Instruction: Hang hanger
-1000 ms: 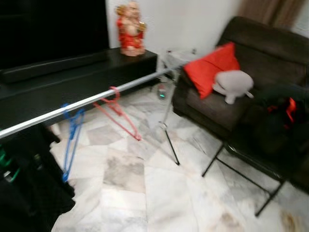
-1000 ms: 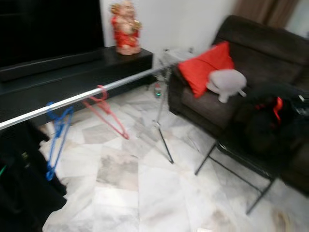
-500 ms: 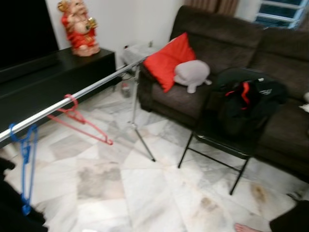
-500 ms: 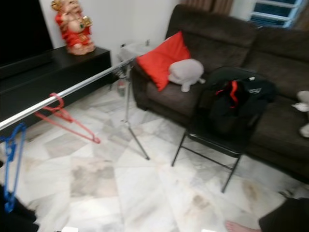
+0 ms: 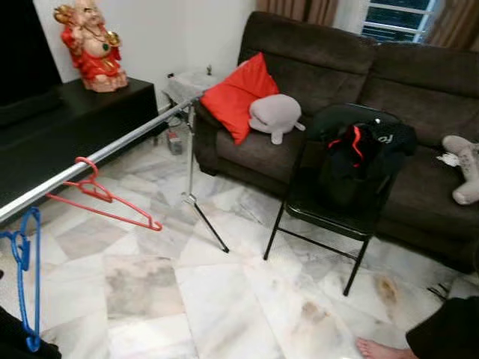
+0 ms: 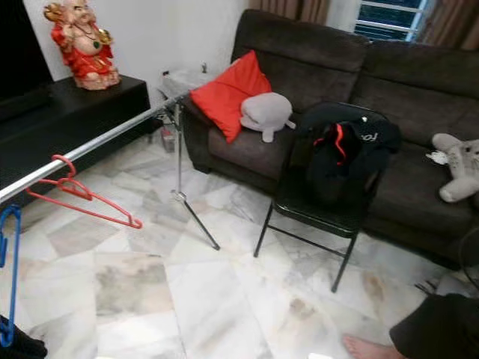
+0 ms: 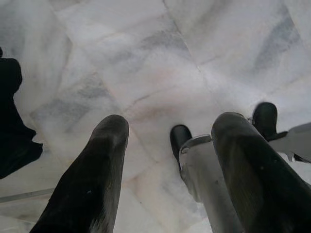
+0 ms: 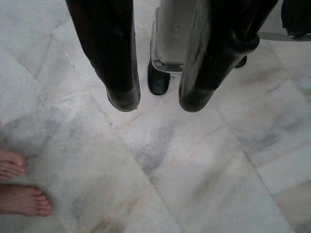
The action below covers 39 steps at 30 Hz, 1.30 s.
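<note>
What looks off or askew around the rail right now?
The red hanger sits tilted on the rail, one arm jutting sideways, while the blue hanger hangs straight down. A dark jacket is heaped on the folding chair.

home living room. a dark brown sofa (image 5: 419,97) is sitting along the wall with a red cushion (image 5: 238,93) and a grey plush toy (image 5: 274,116) lying on it, curtained window behind. a red figurine (image 5: 90,46) is standing on a black tv console (image 5: 82,123). a clothes rail (image 5: 97,155) on a tripod is standing over the marble tile floor (image 5: 224,299), with a black folding chair (image 5: 337,202) beside it. someone's bare foot (image 5: 382,349) is showing nearby.
</note>
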Motion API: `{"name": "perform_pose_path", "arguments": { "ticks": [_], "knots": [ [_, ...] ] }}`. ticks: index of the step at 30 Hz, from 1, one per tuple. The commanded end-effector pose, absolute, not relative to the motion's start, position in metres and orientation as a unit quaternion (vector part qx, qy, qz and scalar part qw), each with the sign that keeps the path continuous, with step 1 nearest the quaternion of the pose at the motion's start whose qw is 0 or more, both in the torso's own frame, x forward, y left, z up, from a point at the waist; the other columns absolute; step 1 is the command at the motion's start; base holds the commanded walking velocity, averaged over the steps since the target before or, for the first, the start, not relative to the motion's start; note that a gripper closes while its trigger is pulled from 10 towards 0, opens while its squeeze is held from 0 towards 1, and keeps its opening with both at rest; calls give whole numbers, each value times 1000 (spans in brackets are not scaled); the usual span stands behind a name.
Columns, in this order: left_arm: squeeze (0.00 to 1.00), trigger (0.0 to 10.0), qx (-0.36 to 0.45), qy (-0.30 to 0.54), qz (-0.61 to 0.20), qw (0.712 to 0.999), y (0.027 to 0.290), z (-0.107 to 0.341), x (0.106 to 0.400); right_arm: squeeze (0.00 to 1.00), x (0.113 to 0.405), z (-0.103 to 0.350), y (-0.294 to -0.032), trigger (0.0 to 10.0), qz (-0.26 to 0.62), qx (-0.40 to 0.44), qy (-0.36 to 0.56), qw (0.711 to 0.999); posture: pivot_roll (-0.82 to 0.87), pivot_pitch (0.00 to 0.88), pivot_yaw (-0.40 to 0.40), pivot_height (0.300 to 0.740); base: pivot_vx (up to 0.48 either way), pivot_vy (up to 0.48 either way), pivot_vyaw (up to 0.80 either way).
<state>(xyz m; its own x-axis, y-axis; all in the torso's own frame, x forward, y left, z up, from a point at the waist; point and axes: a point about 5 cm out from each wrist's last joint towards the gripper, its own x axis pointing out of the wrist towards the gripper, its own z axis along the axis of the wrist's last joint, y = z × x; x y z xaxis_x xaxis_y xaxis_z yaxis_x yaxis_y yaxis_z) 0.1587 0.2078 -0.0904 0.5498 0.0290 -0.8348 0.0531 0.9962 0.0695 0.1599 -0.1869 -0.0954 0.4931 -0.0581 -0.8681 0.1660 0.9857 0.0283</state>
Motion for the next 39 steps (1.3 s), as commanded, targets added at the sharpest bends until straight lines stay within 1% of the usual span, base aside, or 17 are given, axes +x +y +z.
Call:
{"name": "perform_pose_path", "arguments": {
  "ticks": [1,13,33,39],
  "knots": [
    [0,10000,43,478,-4,878,209,-91,157,0,162,-94,-187,10000,-71,60,493,865,87,0,-39,740,285,0,0],
    [0,10000,43,478,-4,877,210,-91,157,0,165,-93,-186,10000,-72,58,490,867,88,0,-37,740,315,0,-704],
    [0,10000,43,479,-7,877,210,-91,157,0,169,-91,-186,10000,-74,59,481,872,87,0,-35,740,330,0,0],
    [0,10000,44,479,-7,877,210,-91,157,0,172,-90,-185,10000,-65,50,472,878,88,0,-35,740,331,0,73]
  ]
}}
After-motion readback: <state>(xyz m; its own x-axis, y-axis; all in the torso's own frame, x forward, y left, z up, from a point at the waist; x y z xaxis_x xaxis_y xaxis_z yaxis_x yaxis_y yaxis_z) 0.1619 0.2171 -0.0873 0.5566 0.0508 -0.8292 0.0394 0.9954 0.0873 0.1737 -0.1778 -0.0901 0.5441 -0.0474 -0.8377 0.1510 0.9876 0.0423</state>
